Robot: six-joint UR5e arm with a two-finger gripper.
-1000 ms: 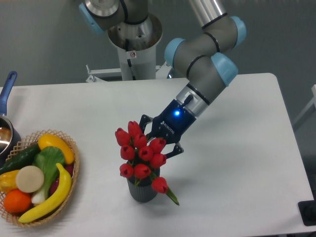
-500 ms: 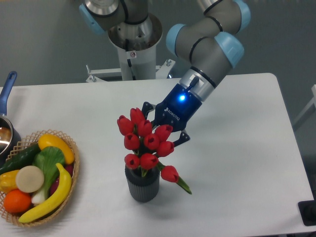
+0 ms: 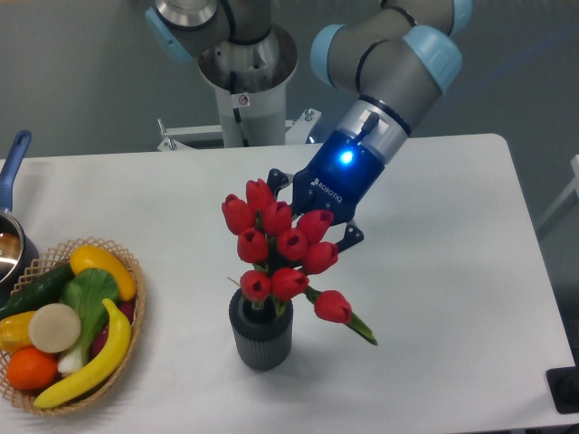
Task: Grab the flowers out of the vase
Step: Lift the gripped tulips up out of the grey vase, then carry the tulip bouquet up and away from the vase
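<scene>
The flowers (image 3: 280,246) are a bunch of red tulips with green stems, standing up out of the vase (image 3: 261,335), a short dark grey ribbed cylinder near the table's front middle. One tulip with a green stem sticks out low to the right. My gripper (image 3: 312,226) comes in from the upper right, its dark fingers on either side of the bunch just behind the blooms, shut on the flowers. The lower blooms sit just above the vase's rim; the stems inside are hidden.
A wicker basket (image 3: 127,321) of toy fruit and vegetables stands at the front left. A pot with a blue handle (image 3: 13,167) is at the left edge. The arm's base column (image 3: 246,86) stands behind the table.
My gripper has moved up and slightly right with the flowers. The bunch has risen, so the vase's rim now shows below the blooms. The vase has stayed in place.
</scene>
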